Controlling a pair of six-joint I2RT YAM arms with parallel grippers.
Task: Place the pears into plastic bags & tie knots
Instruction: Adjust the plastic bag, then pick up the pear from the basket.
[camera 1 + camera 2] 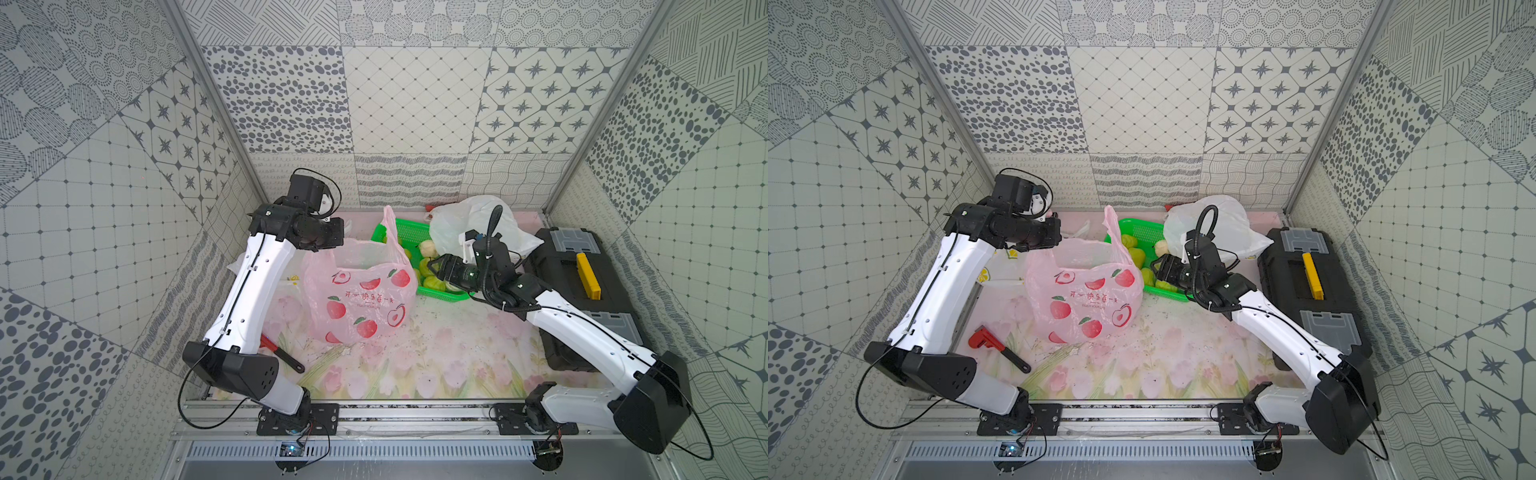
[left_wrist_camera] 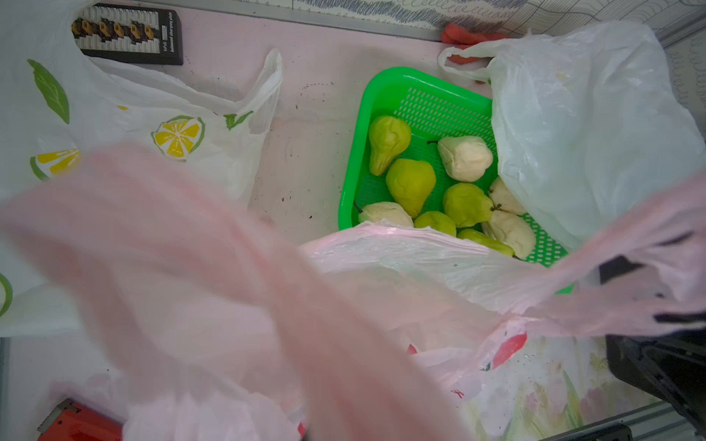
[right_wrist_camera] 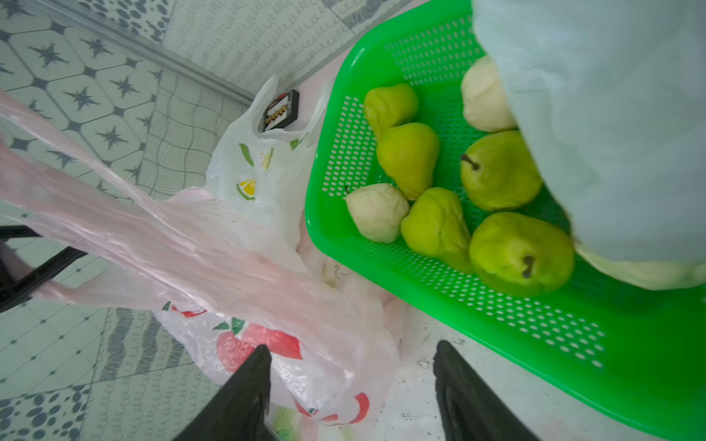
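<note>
Several pears [image 2: 410, 185] [image 3: 408, 156], green and pale cream, lie in the green basket [image 1: 409, 228] [image 1: 1133, 226]. The pink plastic bag [image 1: 361, 299] [image 1: 1088, 299] stands open in front of the basket, and one handle sticks up free. My left gripper [image 1: 328, 245] [image 1: 1054, 239] is shut on the bag's left handle; pink film hides its jaws in the left wrist view. My right gripper [image 3: 353, 353] [image 1: 436, 268] hangs open at the basket's near edge, pink film slack beside one finger. The lemon-print bag [image 2: 179, 133] [image 3: 259, 175] lies left of the basket. The plain white bag [image 1: 469, 228] [image 2: 592, 133] covers the basket's right part.
A black toolbox [image 1: 582, 291] [image 1: 1308, 291] with a yellow handle fills the right side. A red wrench [image 1: 988, 340] lies at the front left beside my left arm. A black device [image 2: 130, 34] sits at the back wall. The floral cloth [image 1: 415, 365] lies in front.
</note>
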